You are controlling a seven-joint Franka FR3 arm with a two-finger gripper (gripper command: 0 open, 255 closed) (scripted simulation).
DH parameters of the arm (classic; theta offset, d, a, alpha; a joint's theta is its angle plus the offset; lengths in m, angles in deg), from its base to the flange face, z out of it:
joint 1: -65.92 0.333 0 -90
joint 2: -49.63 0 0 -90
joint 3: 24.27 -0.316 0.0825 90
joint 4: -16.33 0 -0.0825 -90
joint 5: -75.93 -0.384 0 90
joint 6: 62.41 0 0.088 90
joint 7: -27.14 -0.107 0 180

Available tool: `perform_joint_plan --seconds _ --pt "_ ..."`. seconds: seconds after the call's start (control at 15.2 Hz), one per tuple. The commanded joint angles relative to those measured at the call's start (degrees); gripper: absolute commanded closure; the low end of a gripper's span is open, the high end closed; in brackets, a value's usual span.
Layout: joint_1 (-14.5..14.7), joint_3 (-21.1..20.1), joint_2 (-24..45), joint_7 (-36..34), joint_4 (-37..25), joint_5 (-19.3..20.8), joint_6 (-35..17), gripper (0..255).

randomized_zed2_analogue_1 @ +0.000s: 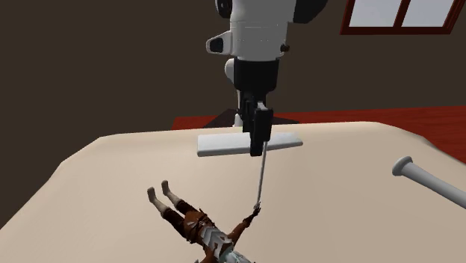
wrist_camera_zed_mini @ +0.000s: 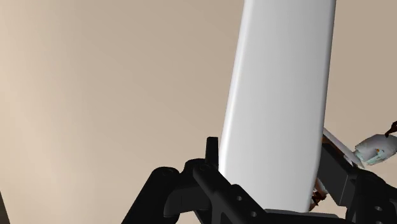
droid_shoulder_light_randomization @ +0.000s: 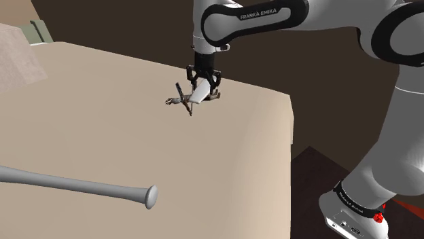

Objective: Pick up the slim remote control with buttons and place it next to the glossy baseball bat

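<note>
One plain white remote is clasped by the gripper above the beige table, well apart from the grey bat. From the second exterior view, it is held level beyond a figurine. At the wrist, its long sides are pinched, likely for steady carrying.

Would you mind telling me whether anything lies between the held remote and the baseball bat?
Nothing visible does. The gripper holds the white remote; bare table runs to the bat. The toy figure lies off to one side.
</note>
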State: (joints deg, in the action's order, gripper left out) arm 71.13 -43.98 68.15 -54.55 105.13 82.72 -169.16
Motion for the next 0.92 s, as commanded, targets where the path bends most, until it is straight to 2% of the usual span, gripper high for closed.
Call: perform_joint_plan --seconds 0.0,0.46,0.86 --pt "1.6 -0.7 0.1 -2.4 0.0 0.3 0.0 255" --pt "8.3 -3.1 3.0 -11.3 -3.9 2.2 1.5 255" --pt "14.9 -4.5 7.8 -18.6 -10.7 4.5 4.1 255"
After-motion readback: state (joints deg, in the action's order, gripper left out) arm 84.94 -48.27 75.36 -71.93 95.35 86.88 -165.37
